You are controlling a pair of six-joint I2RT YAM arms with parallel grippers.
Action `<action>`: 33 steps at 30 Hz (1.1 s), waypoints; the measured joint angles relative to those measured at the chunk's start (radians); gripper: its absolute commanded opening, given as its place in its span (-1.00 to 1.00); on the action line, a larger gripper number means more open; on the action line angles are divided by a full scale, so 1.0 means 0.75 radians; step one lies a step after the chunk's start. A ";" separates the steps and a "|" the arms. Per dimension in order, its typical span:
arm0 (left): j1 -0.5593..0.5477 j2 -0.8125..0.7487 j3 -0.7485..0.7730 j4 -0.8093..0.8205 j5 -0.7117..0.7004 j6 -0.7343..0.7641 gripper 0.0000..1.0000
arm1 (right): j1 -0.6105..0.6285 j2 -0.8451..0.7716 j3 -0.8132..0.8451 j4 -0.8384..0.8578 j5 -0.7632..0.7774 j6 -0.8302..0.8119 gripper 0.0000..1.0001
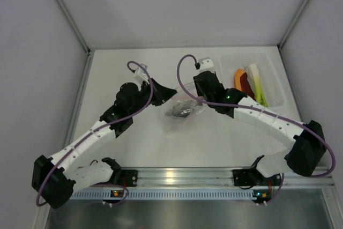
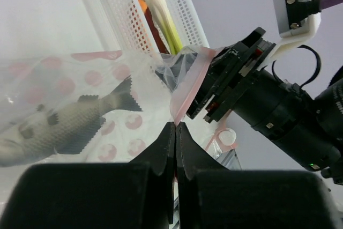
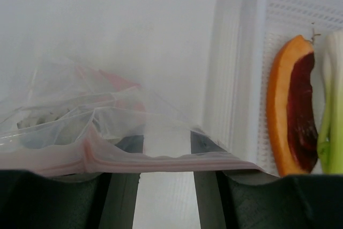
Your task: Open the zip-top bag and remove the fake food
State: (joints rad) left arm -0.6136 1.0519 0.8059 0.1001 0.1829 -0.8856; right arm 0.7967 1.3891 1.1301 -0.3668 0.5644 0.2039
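The zip-top bag (image 1: 182,110) is held up above the table between my two grippers, with the silver-grey fish (image 2: 48,130) inside it. My left gripper (image 2: 176,125) is shut on the bag's pink zip strip (image 2: 185,97); it also shows in the top view (image 1: 170,94). My right gripper (image 3: 165,138) is open. The zip strip (image 3: 161,163) and the clear film lie across its two spread fingers (image 3: 123,186). It shows in the top view (image 1: 199,99) at the bag's right end. The orange and dark red slice (image 1: 241,80) and the leek stalk (image 1: 256,84) lie in the white tray (image 1: 270,65).
The tray stands at the back right, just beyond my right gripper, and shows in the right wrist view (image 3: 241,52) and the left wrist view (image 2: 107,9). Grey walls close in the table on three sides. A metal rail runs along the near edge (image 1: 177,175).
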 measured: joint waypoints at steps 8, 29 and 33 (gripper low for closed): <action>-0.002 0.000 -0.115 0.081 -0.076 -0.054 -1.00 | 0.035 0.036 0.161 -0.214 -0.129 -0.099 -0.10; 0.014 0.306 -0.157 0.077 -0.013 0.085 -1.00 | 0.035 0.222 -0.621 0.944 -0.831 -0.006 -0.22; 0.015 0.351 -0.157 0.079 0.039 0.104 -1.00 | 0.035 0.300 -0.708 1.273 -0.836 -0.017 -0.20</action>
State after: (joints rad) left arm -0.6025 1.3151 0.6884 0.1596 0.2119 -0.8078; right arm 0.8227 1.6142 0.5991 0.5880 -0.0628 0.1913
